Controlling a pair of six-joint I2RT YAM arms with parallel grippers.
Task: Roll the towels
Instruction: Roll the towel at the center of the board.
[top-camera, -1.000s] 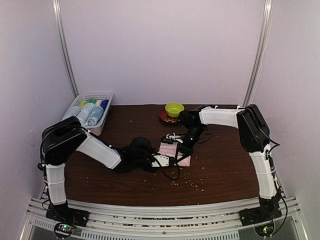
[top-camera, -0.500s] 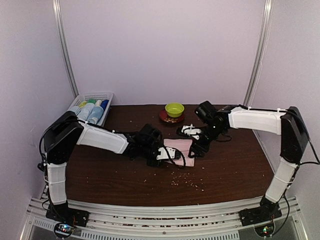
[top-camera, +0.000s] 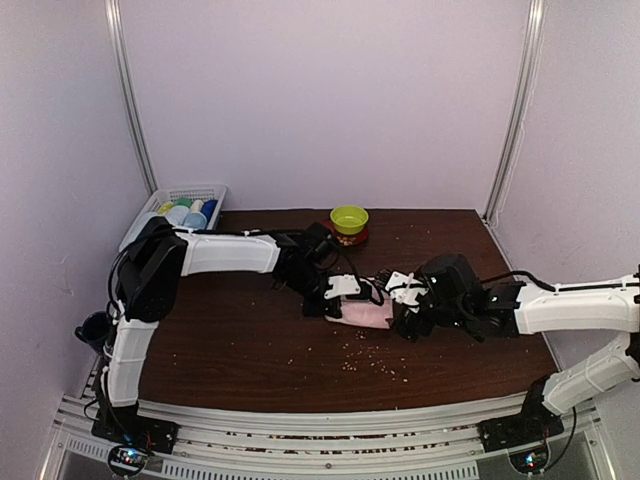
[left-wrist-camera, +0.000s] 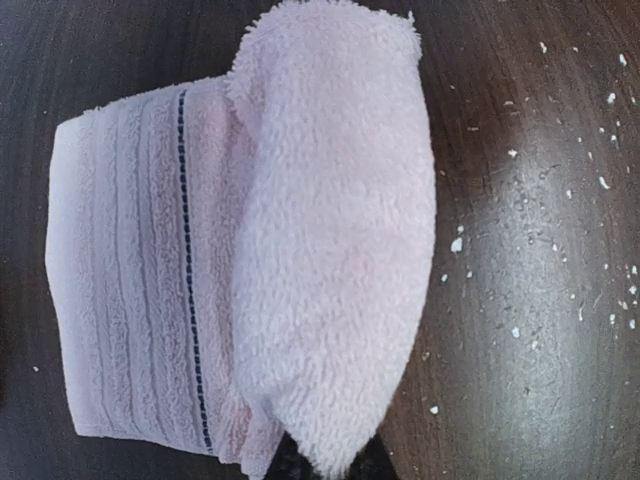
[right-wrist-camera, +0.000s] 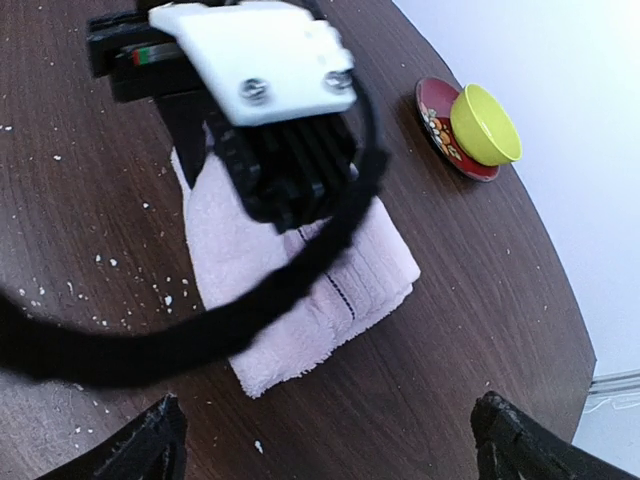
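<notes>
A pale pink towel (top-camera: 368, 314) lies on the dark wooden table (top-camera: 240, 340), right of the middle. In the left wrist view one fluffy edge (left-wrist-camera: 335, 250) is folded back over the striped part (left-wrist-camera: 130, 270). My left gripper (top-camera: 335, 303) (left-wrist-camera: 330, 466) is shut on the tip of that folded edge. The right gripper (top-camera: 402, 306) (right-wrist-camera: 338, 452) hovers just right of the pink towel (right-wrist-camera: 300, 290). Its fingers (right-wrist-camera: 160, 440) stand wide open with nothing between them. From the right wrist, the left gripper's white-plated body (right-wrist-camera: 265, 70) sits over the towel.
A yellow bowl (top-camera: 348, 218) (right-wrist-camera: 485, 125) on a red saucer stands at the back centre. A white mesh basket (top-camera: 150, 212) with several rolled bundles sits at the back left. Crumbs (top-camera: 365, 362) are scattered over the front of the table.
The right gripper opened, let go of the towel and drew back to the right as its arm swung low. The left arm stretched out, shifting the towel rightwards.
</notes>
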